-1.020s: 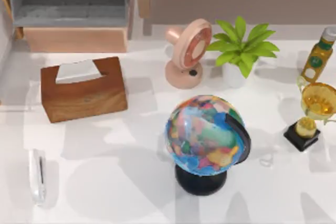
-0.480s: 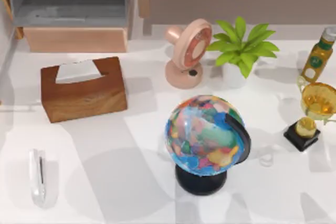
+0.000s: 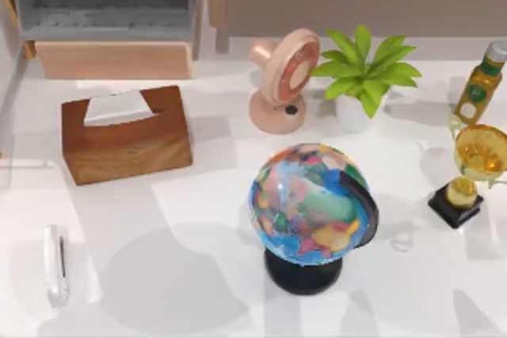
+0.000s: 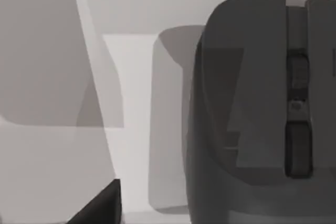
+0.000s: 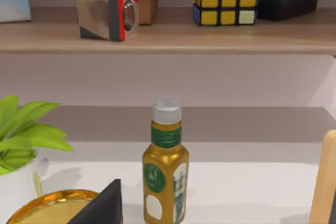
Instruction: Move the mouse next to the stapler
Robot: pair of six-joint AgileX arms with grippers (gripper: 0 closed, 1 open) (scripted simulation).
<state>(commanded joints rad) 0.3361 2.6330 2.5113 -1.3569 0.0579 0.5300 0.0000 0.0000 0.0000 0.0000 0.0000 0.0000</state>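
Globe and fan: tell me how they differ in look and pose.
The globe is a multicoloured ball on a black base; the fan is plain pink with a round grille. The globe stands toward the table's near edge, the fan farther back beside the plant. Both stand upright on round bases on the white table.

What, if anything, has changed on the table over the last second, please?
No object moved, and nothing was grasped or released; only the broad shadows on the table's left half shifted. The stapler, tissue box, globe, fan, plant, trophy and bottle stayed put.
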